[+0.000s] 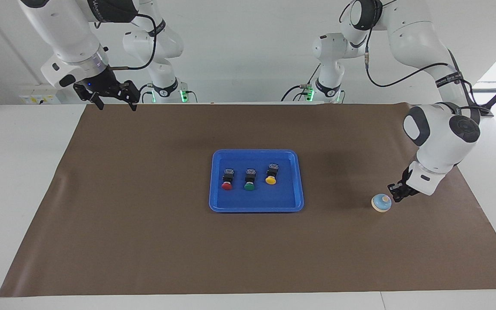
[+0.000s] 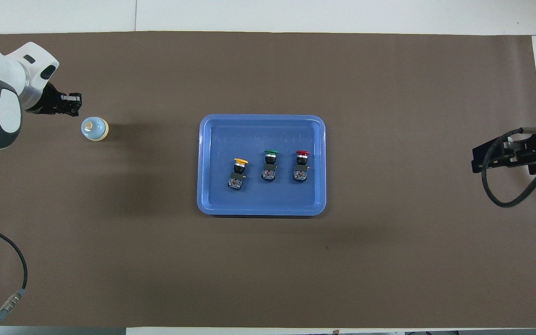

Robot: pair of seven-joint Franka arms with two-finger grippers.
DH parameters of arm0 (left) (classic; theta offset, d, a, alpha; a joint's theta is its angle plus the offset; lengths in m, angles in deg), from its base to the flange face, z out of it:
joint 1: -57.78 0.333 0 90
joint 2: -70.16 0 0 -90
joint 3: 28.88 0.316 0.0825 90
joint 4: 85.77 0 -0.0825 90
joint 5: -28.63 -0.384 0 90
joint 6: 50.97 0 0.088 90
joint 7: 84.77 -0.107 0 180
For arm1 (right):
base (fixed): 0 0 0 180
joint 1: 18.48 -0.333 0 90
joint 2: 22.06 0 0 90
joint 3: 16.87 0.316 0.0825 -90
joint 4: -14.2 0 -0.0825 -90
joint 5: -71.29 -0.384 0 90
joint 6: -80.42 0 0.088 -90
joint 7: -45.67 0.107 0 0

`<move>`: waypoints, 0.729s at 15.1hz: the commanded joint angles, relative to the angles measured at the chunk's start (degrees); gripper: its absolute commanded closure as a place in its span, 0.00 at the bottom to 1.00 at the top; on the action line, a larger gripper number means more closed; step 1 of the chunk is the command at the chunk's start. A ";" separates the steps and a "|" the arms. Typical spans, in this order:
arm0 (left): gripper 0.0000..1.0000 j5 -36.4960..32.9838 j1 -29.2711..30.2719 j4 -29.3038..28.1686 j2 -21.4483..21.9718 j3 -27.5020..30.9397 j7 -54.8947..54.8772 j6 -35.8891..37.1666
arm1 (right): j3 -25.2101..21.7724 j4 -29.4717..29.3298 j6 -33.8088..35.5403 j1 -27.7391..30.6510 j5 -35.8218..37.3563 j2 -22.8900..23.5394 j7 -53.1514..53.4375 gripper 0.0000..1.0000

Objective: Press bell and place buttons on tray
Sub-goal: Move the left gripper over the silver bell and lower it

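Observation:
The light-blue bell [image 1: 381, 203] [image 2: 94, 129] stands on the brown mat toward the left arm's end. My left gripper [image 1: 393, 194] [image 2: 76, 103] is shut and low, its tips right beside the bell's knob; I cannot tell whether they touch it. The blue tray [image 1: 256, 209] [image 2: 261, 118] lies at the mat's middle. In it lie the red button [image 1: 227, 179] [image 2: 301, 165], the green button [image 1: 249, 179] [image 2: 270, 165] and the yellow button [image 1: 271, 174] [image 2: 237, 173], side by side. My right gripper [image 1: 114, 101] [image 2: 475, 163] waits open, raised over the mat's corner at its own end.
The brown mat [image 1: 144, 241] covers most of the white table [image 1: 20, 181]. A black cable [image 2: 505, 195] loops below the right wrist, and another cable [image 2: 12, 279] trails over the mat at the left arm's end.

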 commanded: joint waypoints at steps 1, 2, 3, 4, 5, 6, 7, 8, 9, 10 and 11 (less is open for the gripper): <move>1.00 -1.14 0.21 0.72 -0.86 -0.19 -0.12 -0.98 | 0.62 1.15 -0.41 0.79 0.35 -0.89 -1.38 0.00; 1.00 -1.14 0.21 0.02 -0.86 -0.19 -0.12 -1.50 | 0.62 1.15 -0.41 0.88 0.27 -0.89 -1.38 0.00; 1.00 -1.14 0.12 -0.51 -0.86 -0.19 -0.03 -2.12 | 0.53 1.15 -0.41 0.96 0.27 -0.89 -1.38 0.00; 1.00 -1.14 0.04 -1.30 -0.78 -0.19 0.06 -2.82 | 0.53 1.15 -0.41 0.97 0.27 -0.89 -1.38 0.00; 1.00 -1.14 -0.05 -2.17 -0.77 -0.19 0.15 -3.70 | 0.53 1.15 -0.41 0.97 0.27 -0.89 -1.38 0.00; 1.00 -1.14 -0.14 -3.05 -0.51 -0.19 0.15 -4.23 | 0.62 1.15 -0.41 0.97 0.27 -0.89 -1.38 0.00; 1.00 -1.14 -0.23 -3.67 -0.34 -0.19 0.23 -4.49 | 0.53 1.15 -0.50 0.97 0.27 -0.89 -1.38 0.00; 1.00 -1.14 -0.32 -4.02 -0.25 -0.19 0.23 -4.58 | 0.62 1.15 -0.41 0.97 0.27 -0.89 -1.38 0.00; 1.00 -1.14 -0.40 -4.38 -0.25 -0.19 0.32 -4.67 | 0.62 1.15 -0.41 0.97 0.27 -0.89 -1.38 0.00; 1.00 -1.14 -0.40 -5.86 -0.25 -0.19 0.32 -6.32 | 0.53 1.15 -0.41 0.97 0.27 -0.89 -1.38 0.00; 1.00 -1.14 -0.40 -8.22 -0.16 -0.19 0.32 -9.39 | 0.62 1.07 -0.41 0.97 0.27 -0.89 -1.38 0.00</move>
